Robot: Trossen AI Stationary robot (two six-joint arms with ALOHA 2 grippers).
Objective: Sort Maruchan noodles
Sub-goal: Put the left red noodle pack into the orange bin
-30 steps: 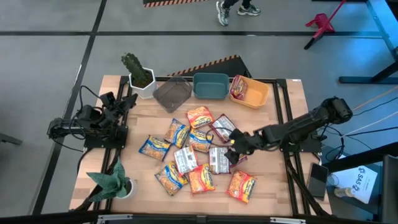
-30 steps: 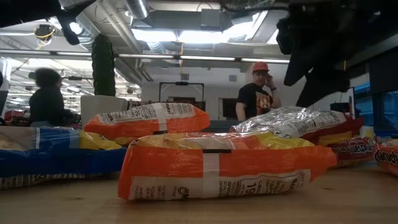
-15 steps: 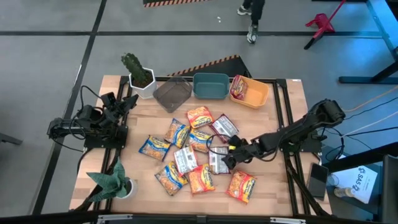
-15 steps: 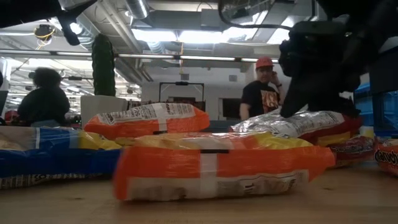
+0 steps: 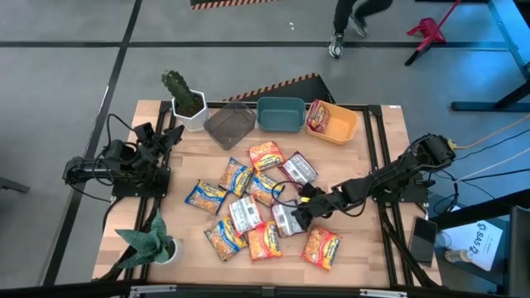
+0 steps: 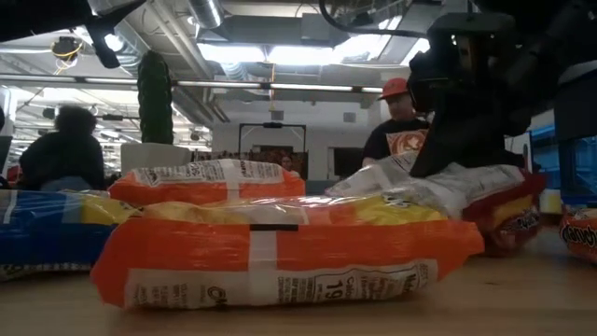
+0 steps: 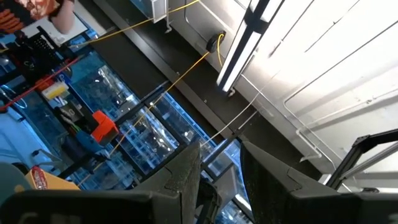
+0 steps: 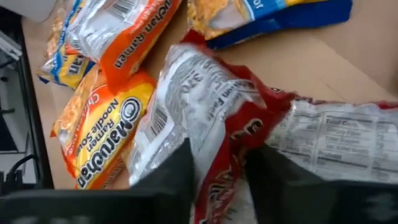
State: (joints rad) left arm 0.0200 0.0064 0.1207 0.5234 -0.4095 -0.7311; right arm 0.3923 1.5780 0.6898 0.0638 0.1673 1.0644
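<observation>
About a dozen Maruchan noodle packets lie in a loose pile mid-table [image 5: 257,203], orange, blue-and-yellow and silver-and-red. My right gripper [image 5: 300,213] is low over the pile's right side, shut on a silver-and-red packet [image 5: 284,220]. That packet also shows in the right wrist view [image 8: 205,106] and the low view [image 6: 438,187]. An orange packet [image 6: 280,261] lies flat on the table in front of the low camera. My left gripper [image 5: 164,136] waits at the table's left edge, open and empty, pointing across the room and slightly up. My right gripper pinches the silver-and-red packet between its two fingers at a crumpled edge [image 8: 214,146], where the red border bunches up. The fingers slant down from the table's right side. One end of the packet [image 6: 373,177] is tipped up; the rest lies on neighbouring packets.
At the far edge stand a grey bin [image 5: 229,124], a teal bin [image 5: 281,114] and a yellow bin [image 5: 341,126] holding a packet. A cactus pot [image 5: 186,103] stands far left, a plant [image 5: 149,240] near left. People show in the room behind [image 6: 396,131].
My right gripper has come down and moved toward the table's near left, onto the silver-and-red packet. It has tipped one end of that packet up. The pile has been nudged left: the orange packet in front of the low camera slid toward the left.
</observation>
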